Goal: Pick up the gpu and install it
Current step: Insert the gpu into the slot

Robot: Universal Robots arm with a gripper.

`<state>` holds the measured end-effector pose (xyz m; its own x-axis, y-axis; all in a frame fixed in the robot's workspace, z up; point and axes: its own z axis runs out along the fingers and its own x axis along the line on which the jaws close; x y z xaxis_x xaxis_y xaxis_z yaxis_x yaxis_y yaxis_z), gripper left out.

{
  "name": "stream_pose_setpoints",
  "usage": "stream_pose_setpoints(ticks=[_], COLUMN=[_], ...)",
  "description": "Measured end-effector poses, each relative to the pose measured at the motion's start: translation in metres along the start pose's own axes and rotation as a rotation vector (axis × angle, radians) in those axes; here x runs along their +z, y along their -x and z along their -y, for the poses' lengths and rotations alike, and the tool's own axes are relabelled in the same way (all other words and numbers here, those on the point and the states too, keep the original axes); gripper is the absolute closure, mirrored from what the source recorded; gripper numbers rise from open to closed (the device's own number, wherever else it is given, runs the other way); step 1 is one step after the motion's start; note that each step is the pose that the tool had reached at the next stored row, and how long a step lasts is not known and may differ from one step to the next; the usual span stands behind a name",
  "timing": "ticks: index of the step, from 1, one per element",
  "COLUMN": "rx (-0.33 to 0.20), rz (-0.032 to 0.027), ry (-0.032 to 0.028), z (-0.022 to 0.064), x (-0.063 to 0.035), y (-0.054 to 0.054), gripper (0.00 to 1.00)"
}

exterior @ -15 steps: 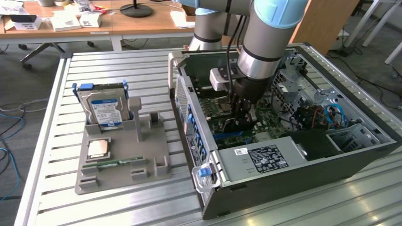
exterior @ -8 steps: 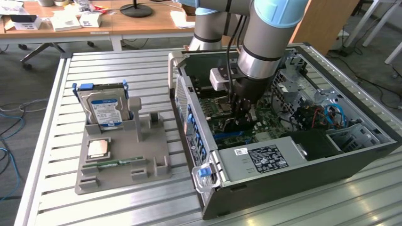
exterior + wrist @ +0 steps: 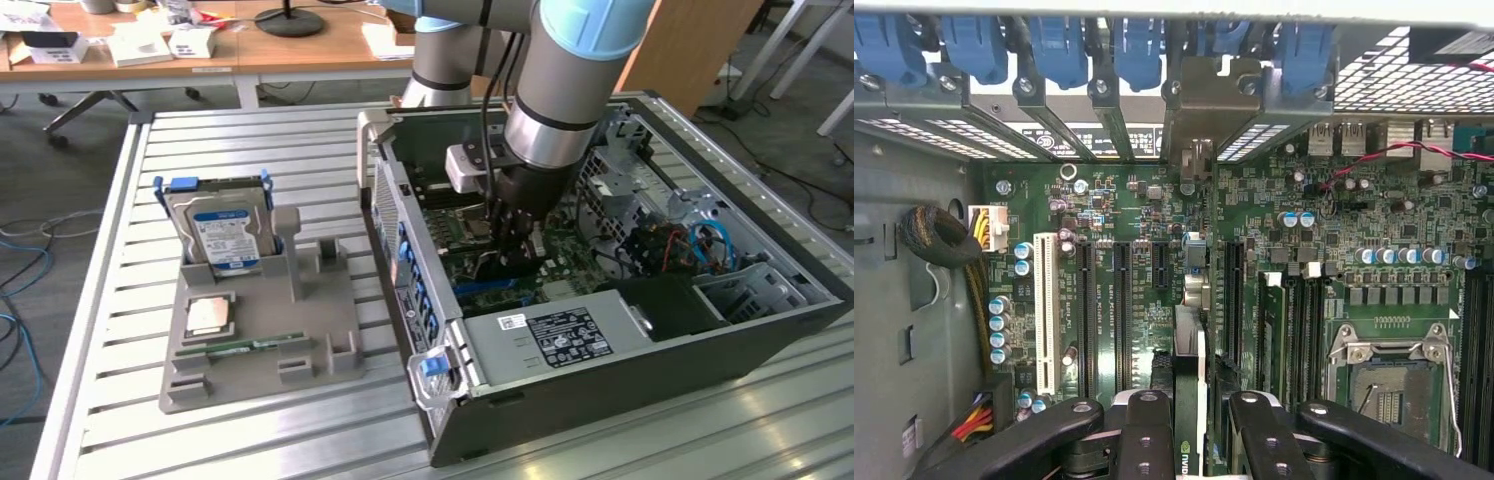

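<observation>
Wrist view: gpu gripped edge-on over the motherboard
Jaws stand part closed, clamped on the gpu [image 3: 1190, 340]; the gripper [image 3: 1194, 445] holds it upright just above the motherboard [image 3: 1374, 200], among the long black expansion slots [image 3: 1122, 310], with its silver bracket [image 3: 1202, 100] up against the rear openings. To seat it well, I judge the card must sit square to its slot, bracket lined with the free bay, and be pressed straight and evenly, since a tilt could jam the edge connector; whether it is already seated I cannot tell. The open computer case [image 3: 641, 390] lies on a slatted metal table [image 3: 227, 140] beside a grey holder [image 3: 320, 340] carrying a hard drive [image 3: 224, 232] and memory stick [image 3: 247, 345]; wooden desks [image 3: 307, 50] stand behind, cables [image 3: 20, 290] on the floor
</observation>
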<state>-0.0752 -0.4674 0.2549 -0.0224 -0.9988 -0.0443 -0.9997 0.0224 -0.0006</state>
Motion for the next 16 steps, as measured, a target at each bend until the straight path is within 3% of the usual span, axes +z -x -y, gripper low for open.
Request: stream_pose_setpoints(ticks=[16], rx=[0.002], rz=[0.0001], ry=[-0.0001], z=[-0.0022], x=[0.0027], y=[0.0008], gripper=[0.73])
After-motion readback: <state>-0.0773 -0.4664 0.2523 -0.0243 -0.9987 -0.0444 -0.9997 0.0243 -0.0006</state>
